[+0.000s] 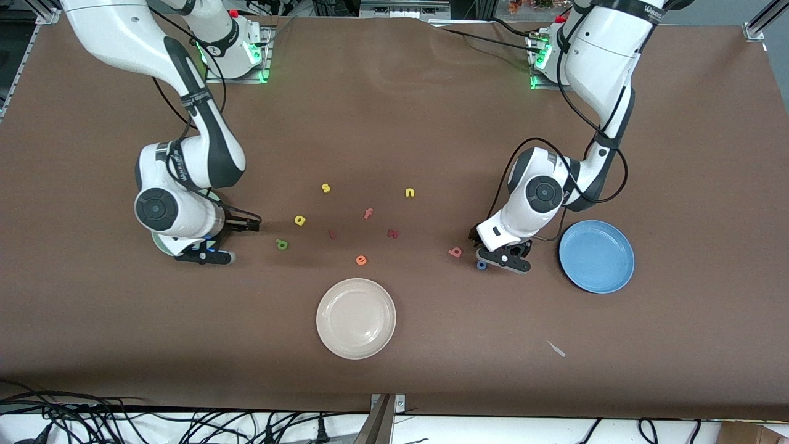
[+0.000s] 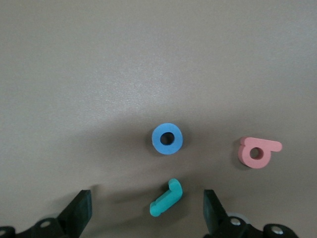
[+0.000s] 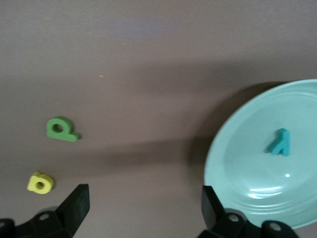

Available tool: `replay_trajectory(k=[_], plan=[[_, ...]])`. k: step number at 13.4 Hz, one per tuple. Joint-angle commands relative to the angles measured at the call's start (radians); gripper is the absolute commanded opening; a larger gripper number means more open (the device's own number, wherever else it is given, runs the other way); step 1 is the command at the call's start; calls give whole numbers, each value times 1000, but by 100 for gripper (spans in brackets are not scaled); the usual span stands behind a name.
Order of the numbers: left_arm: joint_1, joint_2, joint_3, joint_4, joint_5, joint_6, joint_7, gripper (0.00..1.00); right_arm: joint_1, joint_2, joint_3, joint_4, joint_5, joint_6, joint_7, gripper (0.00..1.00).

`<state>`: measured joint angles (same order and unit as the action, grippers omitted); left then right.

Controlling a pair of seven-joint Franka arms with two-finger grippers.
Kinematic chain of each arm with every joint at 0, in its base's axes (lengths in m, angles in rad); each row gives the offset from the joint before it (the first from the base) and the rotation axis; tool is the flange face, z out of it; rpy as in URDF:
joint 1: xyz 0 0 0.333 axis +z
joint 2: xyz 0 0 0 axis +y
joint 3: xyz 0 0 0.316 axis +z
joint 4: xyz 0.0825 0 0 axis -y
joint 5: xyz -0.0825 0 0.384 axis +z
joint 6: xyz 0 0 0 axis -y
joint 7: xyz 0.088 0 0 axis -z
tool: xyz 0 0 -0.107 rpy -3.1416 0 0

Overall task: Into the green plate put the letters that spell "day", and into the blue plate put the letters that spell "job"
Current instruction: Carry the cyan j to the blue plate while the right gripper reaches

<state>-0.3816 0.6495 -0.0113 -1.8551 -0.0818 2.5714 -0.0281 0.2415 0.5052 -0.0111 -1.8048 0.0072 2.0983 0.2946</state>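
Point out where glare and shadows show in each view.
Right wrist view: a bright glint on the green plate, which holds the teal y, and a dark band of shadow across the table. Left wrist view: soft shadow around the blue o. Front view: a faint sheen on the cream plate.

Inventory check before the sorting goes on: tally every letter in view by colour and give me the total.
Yellow: 3 (s, n, a)
Pink: 2 (f, b)
Dark red: 2 (thin one, wider one)
Teal: 2 (j, y)
Green: 1 (d)
Orange: 1 (e)
Blue: 1 (o)
Total: 12
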Motion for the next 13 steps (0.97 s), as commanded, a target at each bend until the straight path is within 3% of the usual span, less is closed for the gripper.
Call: replay_trajectory(k=[1,4,9,13], plan=[[-32,31,17,22,-7,-2,17,95,18,1,8,15,0,20,40,100],[-48,36,36,33,-6,3,17,86,57,6,8,4,2,101,116,100],[-66,35,48,31,17,1,19,22,84,24,10,-45,2,273,155,100],[-62,15,51,28,19,-2,17,0,101,53,13,-34,2,310,166,100]])
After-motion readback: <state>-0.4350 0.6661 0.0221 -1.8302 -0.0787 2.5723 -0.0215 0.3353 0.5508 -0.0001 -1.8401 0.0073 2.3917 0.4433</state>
